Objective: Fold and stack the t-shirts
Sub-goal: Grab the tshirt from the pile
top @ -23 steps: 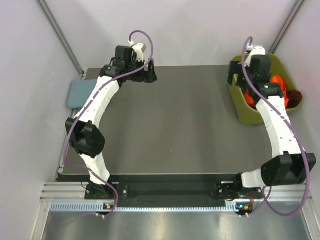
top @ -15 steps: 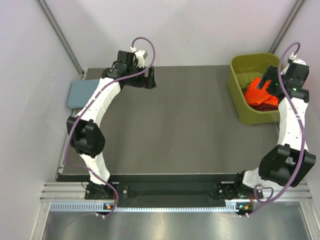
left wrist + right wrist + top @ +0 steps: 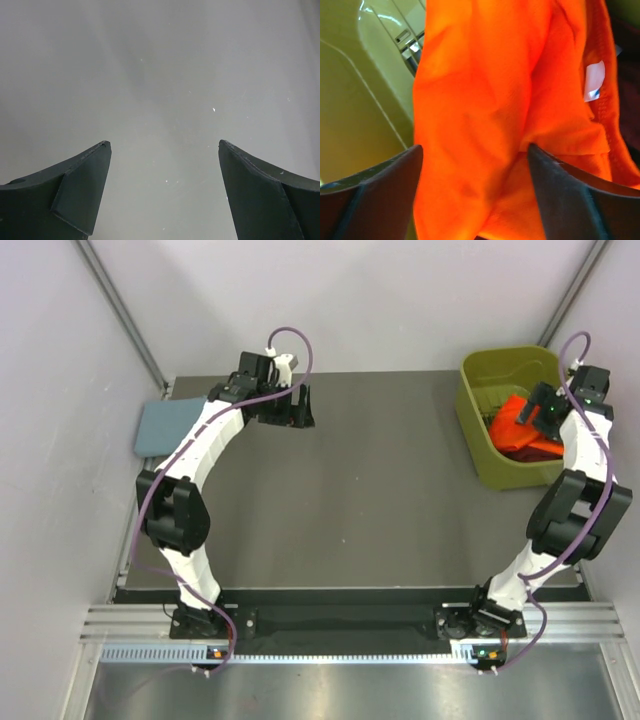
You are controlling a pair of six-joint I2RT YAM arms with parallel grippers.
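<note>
Grey surface (image 3: 160, 75) lay beneath my spread left claw (image 3: 162, 145); my right claw (image 3: 472, 147), also spread, hung over the orange t-shirt (image 3: 485, 100) in the bin (image 3: 370, 115), folds running straight ahead.

Bright even light, soft shadows; glare on bin (image 3: 367, 17); orange t-shirt (image 3: 480, 110) slightly blurred

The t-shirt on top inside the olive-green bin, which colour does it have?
The t-shirt is bright orange; the right wrist view shows it best.

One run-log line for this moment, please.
right end effector open above bright orange cloth t-shirt in olive-green plastic bin | left end effector open
</note>
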